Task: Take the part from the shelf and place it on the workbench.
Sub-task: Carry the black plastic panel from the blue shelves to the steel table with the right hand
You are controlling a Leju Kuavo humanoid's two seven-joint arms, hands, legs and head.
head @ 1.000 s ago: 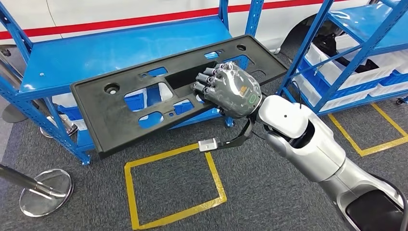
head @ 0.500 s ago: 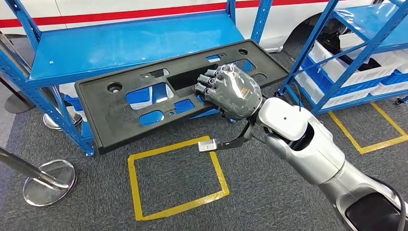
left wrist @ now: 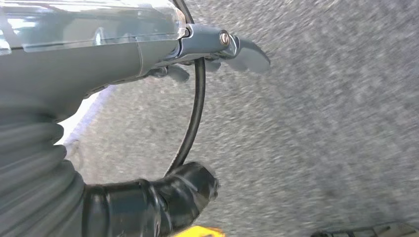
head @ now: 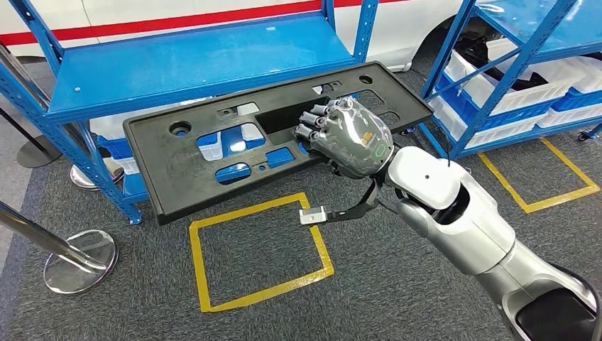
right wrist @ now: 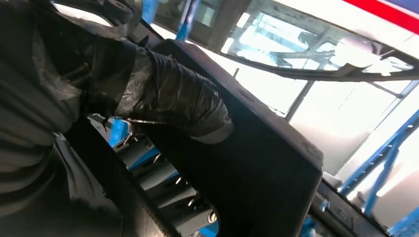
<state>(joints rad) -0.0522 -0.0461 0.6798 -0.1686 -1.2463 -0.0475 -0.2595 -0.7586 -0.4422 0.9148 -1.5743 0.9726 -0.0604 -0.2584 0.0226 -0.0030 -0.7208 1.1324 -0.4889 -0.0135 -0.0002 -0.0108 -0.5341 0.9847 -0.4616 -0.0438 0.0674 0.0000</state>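
The part is a long black plastic panel [head: 192, 167] with several cut-outs. It hangs tilted in front of the blue shelf [head: 192, 64], with its far edge over the shelf's front rail. My right hand [head: 348, 135] grips it near the middle of its right half, fingers hooked into a cut-out. In the right wrist view, the taped thumb [right wrist: 173, 98] presses against the panel's underside [right wrist: 257, 168]. My left hand [left wrist: 148, 59] hangs over the grey carpet, fingers apart, holding nothing.
A second blue shelf [head: 511, 42] with white bins stands at the right. A yellow taped square [head: 259, 252] marks the carpet below the panel. A chrome stanchion base [head: 78, 259] stands at the lower left. A white vehicle with a red stripe [head: 177, 21] is behind the shelf.
The whole view has shifted a little as the camera moved. The panel stays in my right hand and sits slightly further right and clear of the shelf's left post.
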